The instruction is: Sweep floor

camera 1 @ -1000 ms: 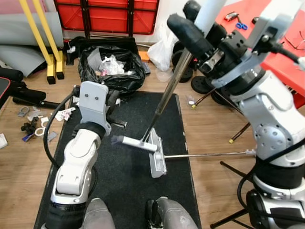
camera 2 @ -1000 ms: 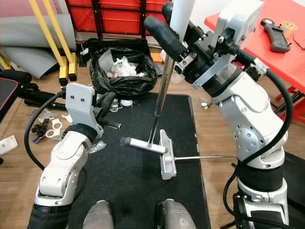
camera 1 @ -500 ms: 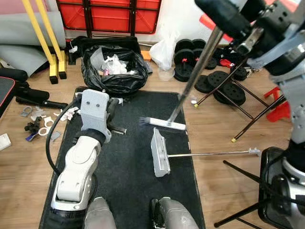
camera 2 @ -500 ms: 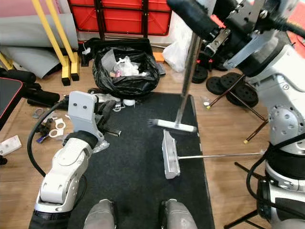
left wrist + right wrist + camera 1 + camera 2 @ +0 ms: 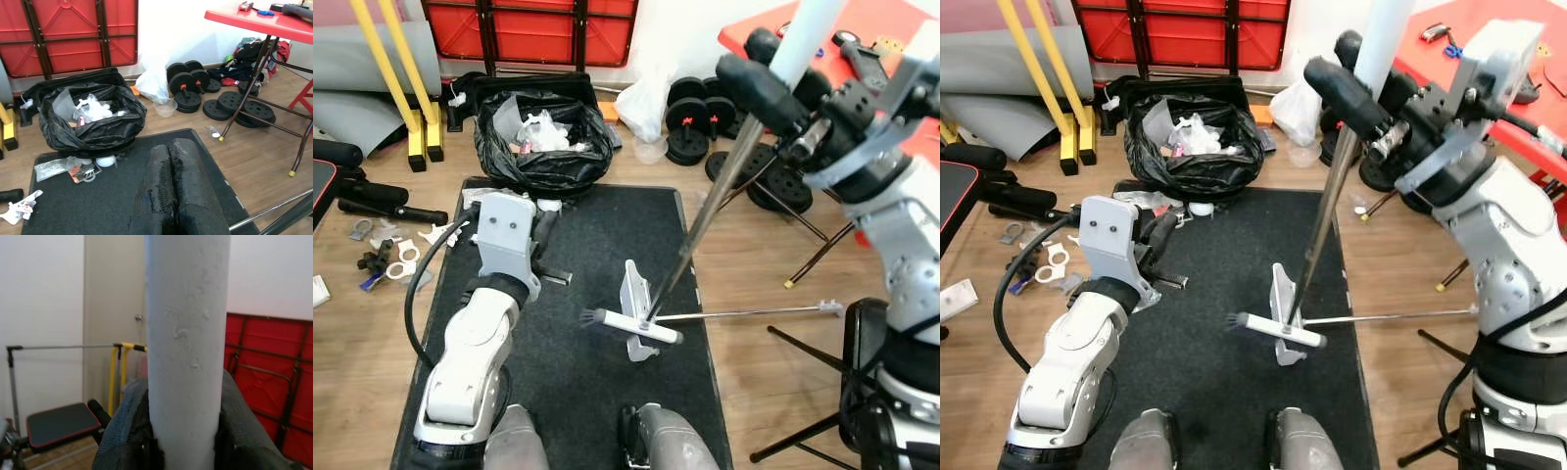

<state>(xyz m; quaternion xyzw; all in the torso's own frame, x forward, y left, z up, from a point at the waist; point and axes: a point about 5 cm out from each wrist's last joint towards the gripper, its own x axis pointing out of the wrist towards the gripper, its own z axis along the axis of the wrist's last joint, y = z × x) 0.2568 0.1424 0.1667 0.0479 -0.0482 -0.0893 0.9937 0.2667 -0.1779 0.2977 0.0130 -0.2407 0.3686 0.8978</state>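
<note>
The right gripper (image 5: 1363, 93), black fingers clamped round the white-and-metal broom handle (image 5: 1328, 211), holds it slanting down to a white broom head (image 5: 1278, 330) on the black floor mat (image 5: 1224, 294), touching the upright grey dustpan (image 5: 1282, 310). The left gripper (image 5: 1157, 227) hovers near a black rubbish bag (image 5: 1197, 147) of crumpled paper.

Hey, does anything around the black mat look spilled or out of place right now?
Yes. Scraps of litter lie on the black mat beside the full black trash bag, not inside it.
</note>
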